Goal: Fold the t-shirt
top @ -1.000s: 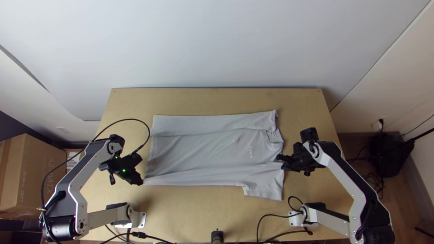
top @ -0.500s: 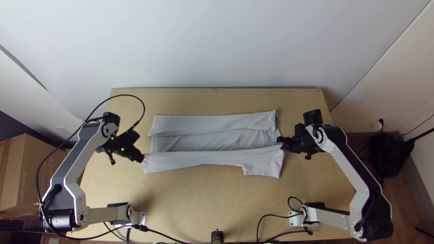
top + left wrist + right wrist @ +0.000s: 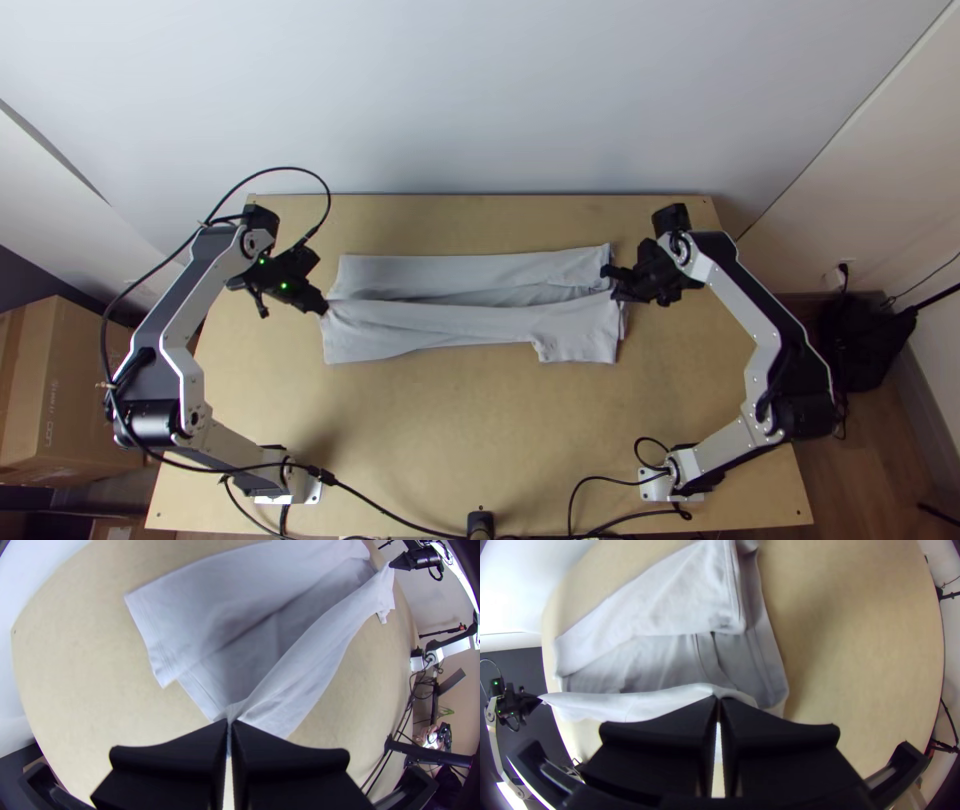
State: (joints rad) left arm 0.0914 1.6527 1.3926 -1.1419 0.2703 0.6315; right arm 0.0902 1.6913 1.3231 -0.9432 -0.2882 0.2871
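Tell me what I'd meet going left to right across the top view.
Cardboard box, left tool, grey t-shirt, right tool, dark object on the floor.

One t-shirt is on one tabletop. One left arm and one right arm make two arms. One left gripper and one right gripper make two grippers.

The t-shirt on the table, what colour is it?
The t-shirt is light grey, seen best in the top view.

Illegible print on cardboard box
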